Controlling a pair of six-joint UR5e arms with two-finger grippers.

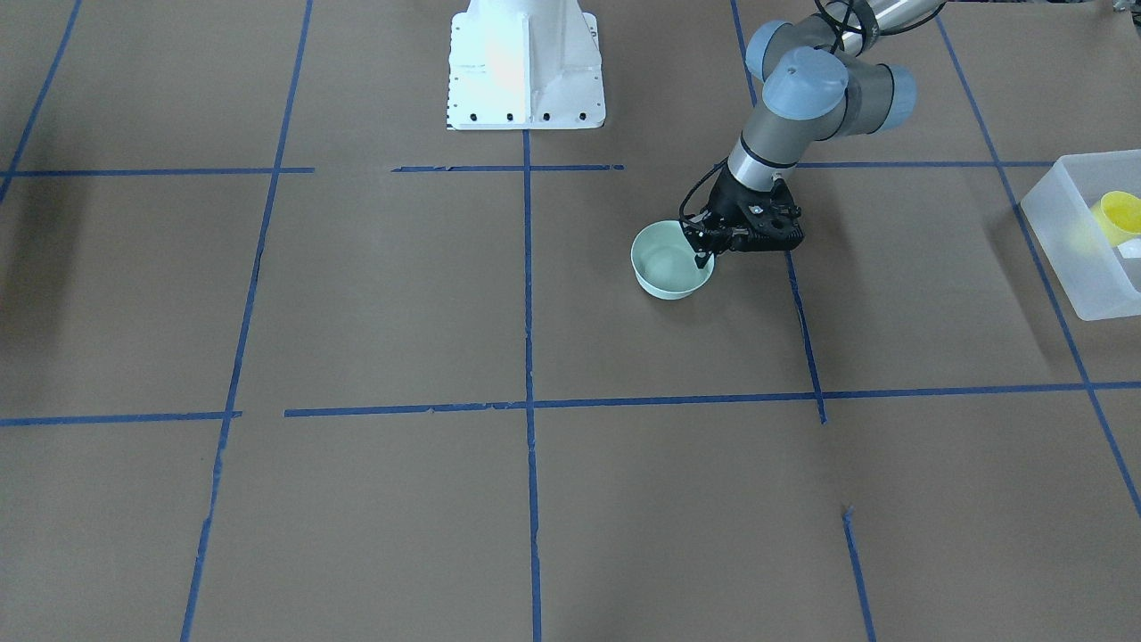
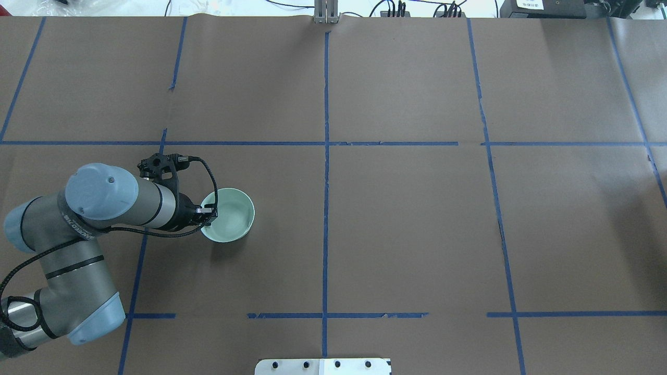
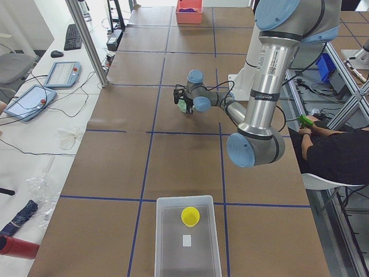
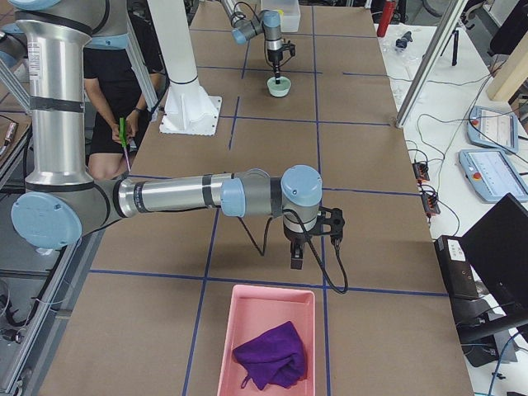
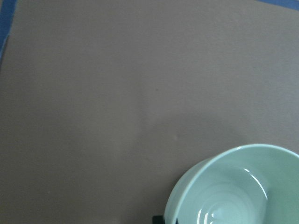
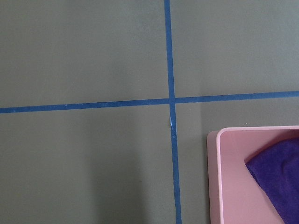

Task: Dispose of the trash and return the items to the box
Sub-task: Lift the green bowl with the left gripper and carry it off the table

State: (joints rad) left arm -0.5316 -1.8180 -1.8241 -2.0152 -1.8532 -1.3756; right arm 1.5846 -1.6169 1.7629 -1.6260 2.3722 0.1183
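The bench [image 2: 417, 208] is covered in brown paper crossed by blue tape lines. A pale green bowl [image 1: 664, 267] stands upright on it in the robot's left half, well in from every edge, with bare paper on all sides.

The left arm's fingers [image 1: 701, 259] are at the rim on the bowl's left side. One tip dips inside the wall, and the left wrist view shows a dark tip just outside it, so they straddle the rim. They pinch it.

The box [image 3: 161, 231] sits far out at the bench's left end, well apart from the bowl and the fingers. The yellow cup [image 3: 190, 216] is inside it, in the end that faces the bowl, with a small white label [image 3: 187, 240] behind it.

At the right end, the right arm's fingers [image 4: 296, 257] hang above the paper just short of a pink tray [image 4: 264, 305] that holds a purple cloth [image 4: 268, 355]. Only the side view shows them, so I cannot tell whether they are apart or together.
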